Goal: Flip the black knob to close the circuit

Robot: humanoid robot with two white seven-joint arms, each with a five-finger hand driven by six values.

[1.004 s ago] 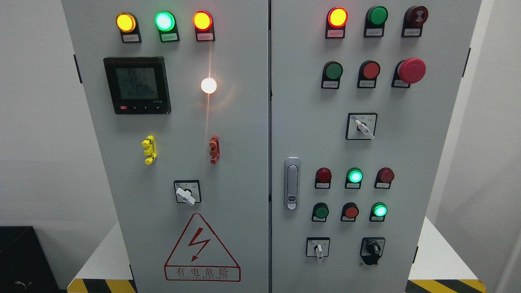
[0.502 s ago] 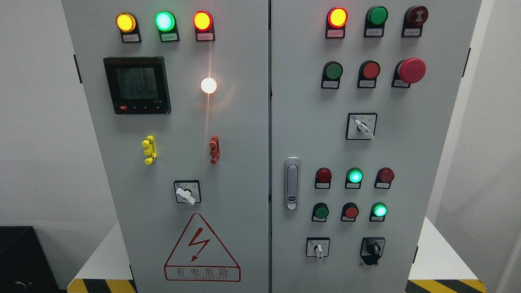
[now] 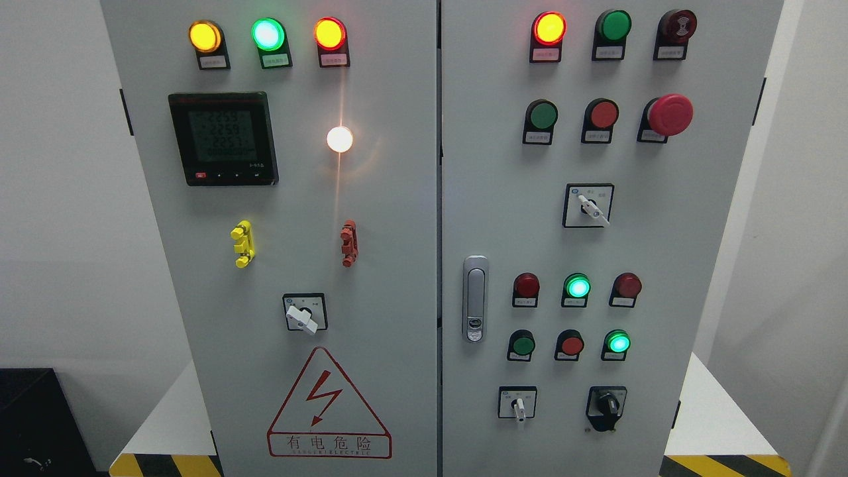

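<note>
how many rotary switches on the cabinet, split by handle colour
White-handled rotary switches: 3 (left door, right door upper, right door lower left)
Black knob rotary switch: 1 (right door lower right)
Total: 4

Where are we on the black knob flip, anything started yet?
Nothing looks done. The black knob sits at the lower right of the right cabinet door, with no hand on it. Neither hand is in view, so nothing is in hand. Left: bring a hand to the knob, grasp it and turn it. Whether the circuit is already closed can't be read from the panel.
</note>
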